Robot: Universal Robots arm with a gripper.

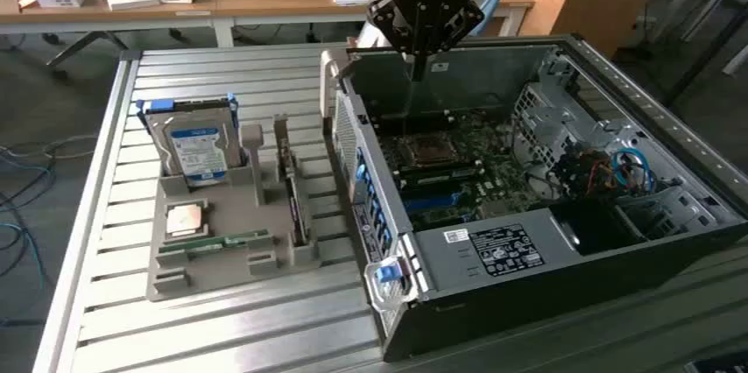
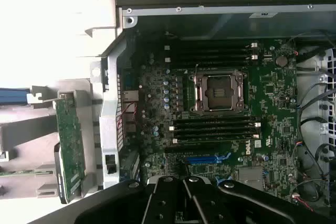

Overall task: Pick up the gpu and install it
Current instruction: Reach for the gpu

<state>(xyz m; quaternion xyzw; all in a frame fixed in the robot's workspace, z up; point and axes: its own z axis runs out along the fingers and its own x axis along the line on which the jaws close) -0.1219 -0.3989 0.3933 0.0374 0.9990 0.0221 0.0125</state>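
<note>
Nearest, the white sticker (image 1: 505, 250) on the computer case (image 1: 468, 75) is too small to read. The gpu (image 1: 297, 207) stands on edge in the grey holder (image 1: 228, 259) on the surface (image 1: 234, 329), untouched. The tool (image 1: 416, 73), pressed together and empty, hangs over the case. Picking cleanly likely calls for a square grip on the card's top edge, then a straight lift. The tool's body seems marked ROBOTIQ; the motherboard (image 2: 273, 87) says DELL.

We see open room above the green motherboard (image 1: 456, 163) inside the open-topped grey metal computer case (image 1: 503, 71), at the centre of the exterior view, under the black claw (image 1: 416, 71). Its perforated side wall (image 1: 345, 128) stands between the board and the grey plastic holder tray (image 1: 222, 250) on the slatted desk (image 1: 234, 320). Tangled coloured cables (image 1: 614, 172) crowd the right.
</note>
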